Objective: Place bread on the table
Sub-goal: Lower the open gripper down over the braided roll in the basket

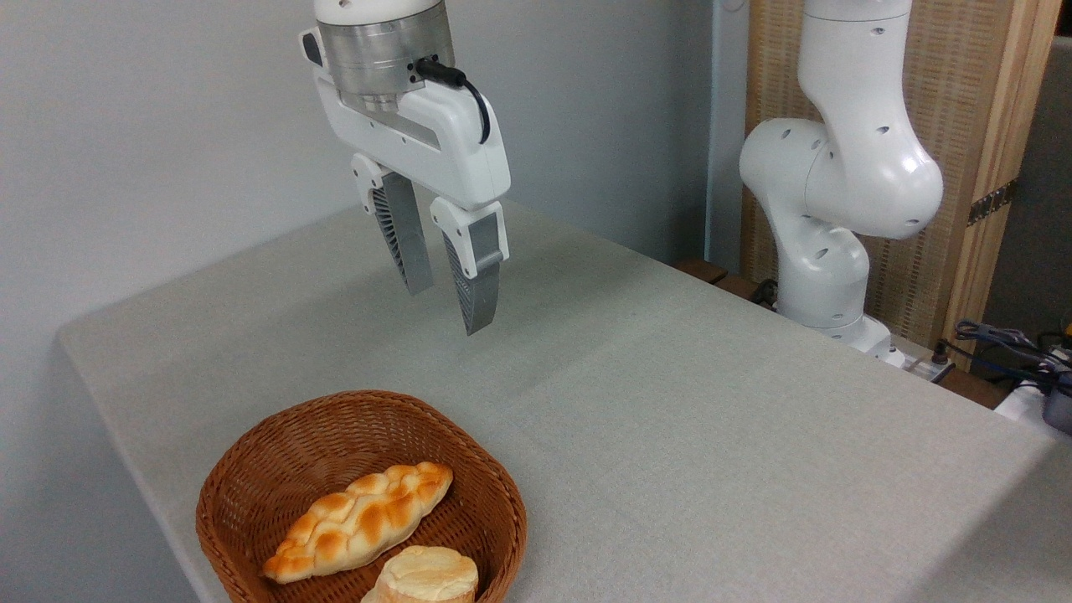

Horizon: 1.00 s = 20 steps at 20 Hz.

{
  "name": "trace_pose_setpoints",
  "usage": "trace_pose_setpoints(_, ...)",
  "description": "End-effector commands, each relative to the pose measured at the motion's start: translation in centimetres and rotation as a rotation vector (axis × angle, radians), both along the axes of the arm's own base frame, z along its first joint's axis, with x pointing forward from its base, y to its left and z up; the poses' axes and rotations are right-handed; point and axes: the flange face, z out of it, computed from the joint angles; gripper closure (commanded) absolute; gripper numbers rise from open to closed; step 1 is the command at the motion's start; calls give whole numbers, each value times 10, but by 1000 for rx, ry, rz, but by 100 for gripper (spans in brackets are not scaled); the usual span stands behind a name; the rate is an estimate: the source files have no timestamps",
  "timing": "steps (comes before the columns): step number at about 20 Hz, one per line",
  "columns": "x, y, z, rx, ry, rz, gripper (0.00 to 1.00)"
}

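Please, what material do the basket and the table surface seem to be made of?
The basket looks like woven wicker or rattan, brown with a slight sheen: crossing strands show along its wall. The table seems covered with matte grey-beige cloth, judging by its fine weave texture.

no readable text, no labels, no brand marks, no numbers anywhere in view

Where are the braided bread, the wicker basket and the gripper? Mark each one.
braided bread (360,521), fixed camera, middle of its browned top.
wicker basket (327,410), fixed camera, far rim.
gripper (448,306), fixed camera, gap between its two fingers, held apart.
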Motion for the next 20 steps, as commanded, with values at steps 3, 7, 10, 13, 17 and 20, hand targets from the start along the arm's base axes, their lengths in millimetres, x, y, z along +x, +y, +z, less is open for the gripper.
trace_pose_setpoints(3,3,3,2,-19,-14,-5,0)
trace_pose_setpoints(7,8,3,6,-23,-56,-1,0)
trace_pose_setpoints(10,21,1,1,-40,-109,14,0)
trace_pose_setpoints(13,41,-12,-17,-42,-151,6,0)
trace_pose_setpoints(17,68,-23,-51,-42,-196,-3,0)
trace_pose_setpoints(20,81,-24,-85,-36,-174,-6,0)
